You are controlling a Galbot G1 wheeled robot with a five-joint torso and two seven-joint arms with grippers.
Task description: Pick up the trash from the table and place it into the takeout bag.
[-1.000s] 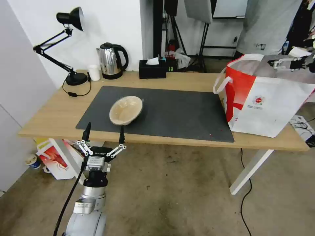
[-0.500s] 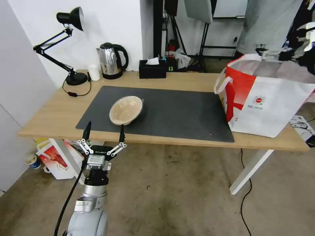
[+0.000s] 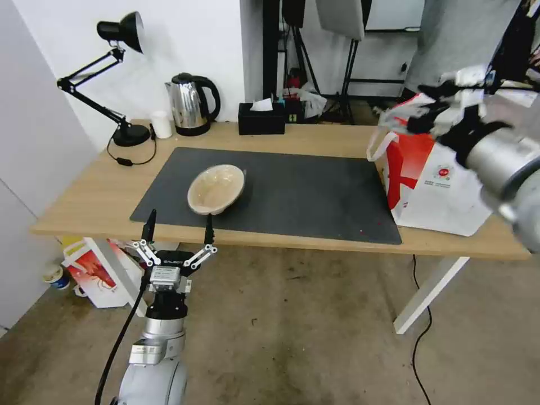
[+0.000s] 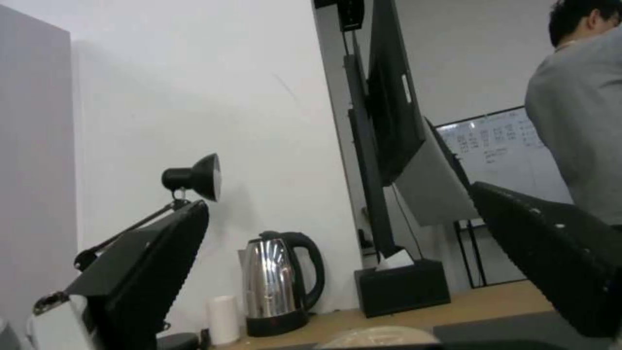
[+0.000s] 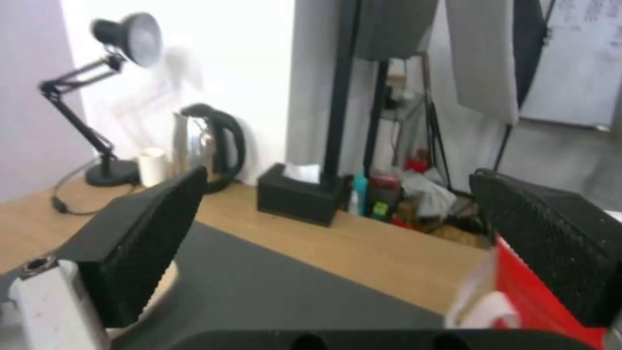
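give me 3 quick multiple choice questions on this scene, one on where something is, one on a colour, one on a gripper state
1. Where is the tan paper bowl?
A. on the dark mat
B. inside the bag
C. on the floor

2. What colour is the side panel of the takeout bag?
A. blue
B. red
C. green

3. How are the left gripper fingers?
A. shut on the bowl
B. shut, holding nothing
C. open

Answers: 1 A, the bowl sits on the mat. 2 B, the panel is red. 3 C, its fingers stand apart short of the table edge.
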